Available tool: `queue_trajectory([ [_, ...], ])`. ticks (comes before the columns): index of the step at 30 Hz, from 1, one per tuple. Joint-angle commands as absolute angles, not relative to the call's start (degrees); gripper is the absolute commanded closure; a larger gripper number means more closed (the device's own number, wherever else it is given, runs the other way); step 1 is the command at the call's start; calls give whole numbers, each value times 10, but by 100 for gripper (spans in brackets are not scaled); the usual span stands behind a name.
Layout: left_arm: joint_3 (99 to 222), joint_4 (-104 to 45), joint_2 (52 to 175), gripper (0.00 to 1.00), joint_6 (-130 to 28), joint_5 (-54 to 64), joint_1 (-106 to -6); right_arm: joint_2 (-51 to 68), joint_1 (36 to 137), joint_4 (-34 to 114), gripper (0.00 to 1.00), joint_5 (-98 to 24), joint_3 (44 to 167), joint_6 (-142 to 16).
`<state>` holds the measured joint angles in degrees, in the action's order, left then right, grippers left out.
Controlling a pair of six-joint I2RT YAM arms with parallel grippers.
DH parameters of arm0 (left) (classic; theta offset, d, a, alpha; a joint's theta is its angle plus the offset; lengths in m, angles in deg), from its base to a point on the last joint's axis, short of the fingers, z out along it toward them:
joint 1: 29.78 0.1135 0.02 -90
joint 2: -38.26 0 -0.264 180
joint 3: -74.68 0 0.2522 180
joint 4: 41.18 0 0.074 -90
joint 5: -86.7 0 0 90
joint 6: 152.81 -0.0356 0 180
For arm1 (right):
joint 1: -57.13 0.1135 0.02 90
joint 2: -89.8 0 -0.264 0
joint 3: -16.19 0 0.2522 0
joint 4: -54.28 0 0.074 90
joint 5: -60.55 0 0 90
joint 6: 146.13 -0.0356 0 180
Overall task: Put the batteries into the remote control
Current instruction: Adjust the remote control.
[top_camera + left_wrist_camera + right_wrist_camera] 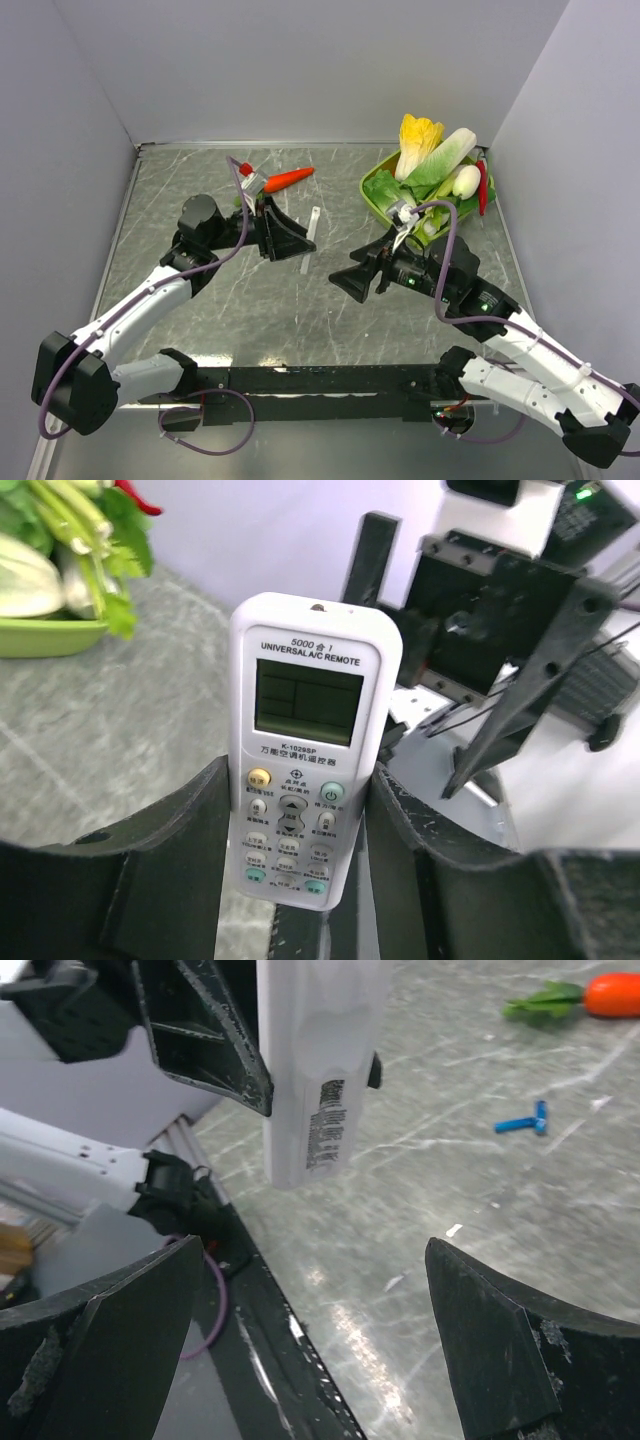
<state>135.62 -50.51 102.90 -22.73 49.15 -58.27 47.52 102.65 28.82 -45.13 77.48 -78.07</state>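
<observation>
**Step in hand:** presenting the remote for loading; no battery is in yet.

**Left gripper** point(300, 815): jaws part-closed, pinching the remote control point(310, 730) by the two long sides of its button end. The display and buttons face the left wrist camera. The remote is lifted off the table point(300, 320), about mid-table and a little left of centre, its thin edge toward the top camera.

**Right gripper** point(300, 1345): jaws spread wide, nothing between them, touching nothing. It faces the plain back of the remote from the right, near but apart.

**Batteries** point(522, 1122): two blue sticks lying together on the table beyond the remote, toward the far side. They are near the carrot point(610, 992) and not touching it (the top view does not show them).

**Cover:** the back carries a printed label. Whether the battery cover is on or off I cannot tell from this angle.

**Judgement:** early in the task. The next move falls to the right gripper — close on the remote and take hold of it, then the left gripper lets go. A battery pick needs a narrow pinch on a thin stick lying flat. The left grip needs to be firm enough that the remote does not twist as the right jaws close.
</observation>
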Motion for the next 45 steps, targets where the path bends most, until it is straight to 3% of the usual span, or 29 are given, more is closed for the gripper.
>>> queue_trajectory([
  [1,1347,-617,1023,91,-157,526,-580,467,1014,361,0,-490,768,-814],
  [16,1338,-642,1033,91,-139,548,-581,451,974,402,1,-528,793,-855],
  [35,1381,-562,1057,91,-212,553,-633,349,963,501,2,-570,825,-987],
  [41,1386,-548,1063,90,-225,560,-637,344,962,541,32,-588,808,-1018],
  [42,1385,-550,1065,90,-222,563,-637,343,962,543,42,-589,807,-1024],
  [44,1380,-550,1064,89,-223,560,-639,341,962,545,54,-587,803,-1031],
  [45,1379,-548,1060,87,-230,556,-639,340,962,546,67,-586,802,-1035],
])
